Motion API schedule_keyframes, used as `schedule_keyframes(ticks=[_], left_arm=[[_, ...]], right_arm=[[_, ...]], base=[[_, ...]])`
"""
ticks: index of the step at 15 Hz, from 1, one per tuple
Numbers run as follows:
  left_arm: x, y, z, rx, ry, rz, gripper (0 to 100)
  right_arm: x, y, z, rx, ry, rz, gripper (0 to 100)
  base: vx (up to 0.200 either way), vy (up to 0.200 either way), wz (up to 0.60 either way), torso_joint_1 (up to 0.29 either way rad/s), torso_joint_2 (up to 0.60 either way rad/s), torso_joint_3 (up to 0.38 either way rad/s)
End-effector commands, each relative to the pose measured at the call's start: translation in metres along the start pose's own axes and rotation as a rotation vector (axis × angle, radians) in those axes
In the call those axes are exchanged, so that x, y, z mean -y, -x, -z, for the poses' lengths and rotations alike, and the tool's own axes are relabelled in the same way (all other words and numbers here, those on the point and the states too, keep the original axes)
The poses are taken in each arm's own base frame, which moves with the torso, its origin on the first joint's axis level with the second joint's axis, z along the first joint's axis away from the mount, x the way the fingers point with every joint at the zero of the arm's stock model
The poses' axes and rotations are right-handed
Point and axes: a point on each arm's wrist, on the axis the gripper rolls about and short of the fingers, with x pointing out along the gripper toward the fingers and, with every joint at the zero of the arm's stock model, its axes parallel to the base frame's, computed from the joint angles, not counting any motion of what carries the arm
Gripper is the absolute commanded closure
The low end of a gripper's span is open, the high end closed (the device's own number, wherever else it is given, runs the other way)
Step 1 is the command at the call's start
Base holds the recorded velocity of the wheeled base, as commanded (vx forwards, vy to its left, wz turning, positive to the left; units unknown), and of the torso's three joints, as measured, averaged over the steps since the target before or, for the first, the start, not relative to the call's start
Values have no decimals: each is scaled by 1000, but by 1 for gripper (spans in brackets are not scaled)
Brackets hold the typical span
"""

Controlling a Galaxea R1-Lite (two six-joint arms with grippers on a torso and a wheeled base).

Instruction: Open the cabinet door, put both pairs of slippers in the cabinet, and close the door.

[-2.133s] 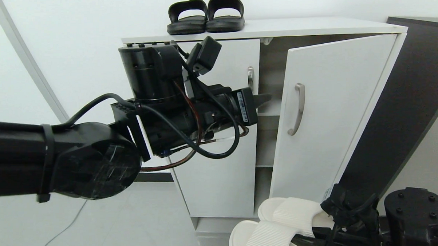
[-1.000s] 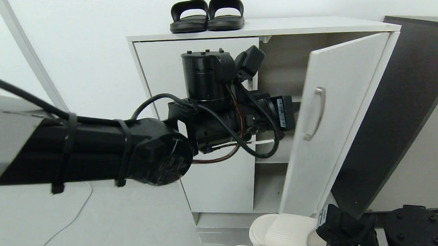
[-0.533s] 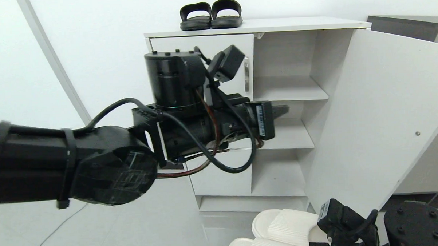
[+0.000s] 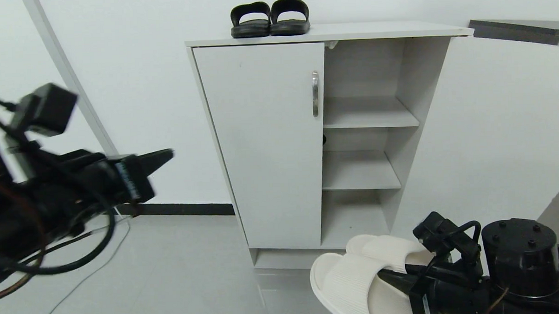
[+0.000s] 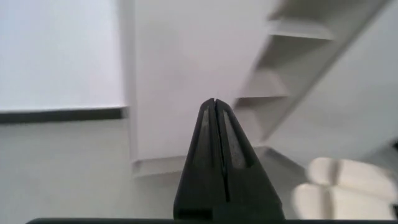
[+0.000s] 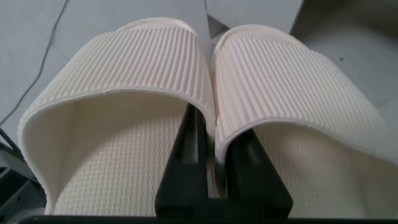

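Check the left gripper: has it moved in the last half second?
Yes. The left gripper has swung left, from in front of the open shelves of the cabinet to beyond its left edge.

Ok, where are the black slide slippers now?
Head view: the black slippers sit side by side atop the white cabinet, above its closed left door.

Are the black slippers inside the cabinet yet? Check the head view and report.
No, the black slippers sit on the cabinet top, outside it.

Ribbed foam-like white slippers (image 4: 358, 275), matt white cabinet (image 4: 260, 143), brushed-metal handle (image 4: 315, 94), glossy grey floor (image 4: 172, 272)
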Motion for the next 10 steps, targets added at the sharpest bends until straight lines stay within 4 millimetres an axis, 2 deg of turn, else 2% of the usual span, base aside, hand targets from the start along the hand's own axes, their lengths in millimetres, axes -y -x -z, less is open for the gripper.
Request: schedule_keyframes(ticks=[1, 3, 5, 7, 10], left_arm=[[-25, 122, 40, 83, -20, -310, 100], [-22, 161, 75, 71, -15, -427, 100], [-20, 185, 104, 99, -18, -473, 100], [-20, 198, 129, 114, -20, -469, 100], [-19, 204, 153, 154, -26, -393, 100]], right_arm=[[1, -5, -3, 6, 1, 3, 100], [0, -5, -5, 16, 8, 26, 100], [-1, -6, -5, 15, 10, 26, 100], [-1, -6, -4, 10, 10, 27, 100], [-1, -6, -4, 10, 12, 28, 100]], base=[[0, 0, 0, 0, 0, 0], [0, 0, 0, 0, 0, 0], [0, 0, 0, 0, 0, 0], [0, 0, 0, 0, 0, 0], [0, 0, 0, 0, 0, 0]])
